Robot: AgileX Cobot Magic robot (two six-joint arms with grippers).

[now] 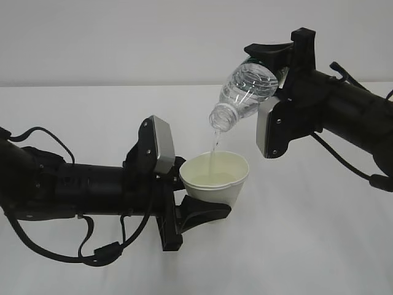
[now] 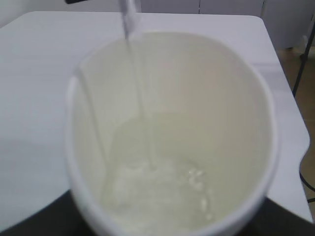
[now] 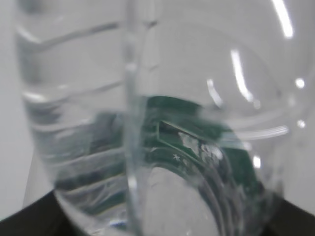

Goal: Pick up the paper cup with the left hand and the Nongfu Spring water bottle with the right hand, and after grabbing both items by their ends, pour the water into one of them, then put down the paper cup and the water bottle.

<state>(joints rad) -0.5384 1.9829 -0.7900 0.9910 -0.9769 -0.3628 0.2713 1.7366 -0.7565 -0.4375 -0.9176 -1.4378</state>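
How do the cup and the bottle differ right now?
The paper cup is opaque white and held upright; the Nongfu Spring water bottle is clear plastic and tipped mouth-down above it. The cup is taking in water; the bottle is letting it out in a thin stream. Both are held off the table in claws.

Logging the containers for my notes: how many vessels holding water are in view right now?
2. The small white tapered paper cup sits in the left gripper, raised above the table. The clear plastic bottle with a dark green label is tilted neck-down above it in the right gripper. None seems hidden.
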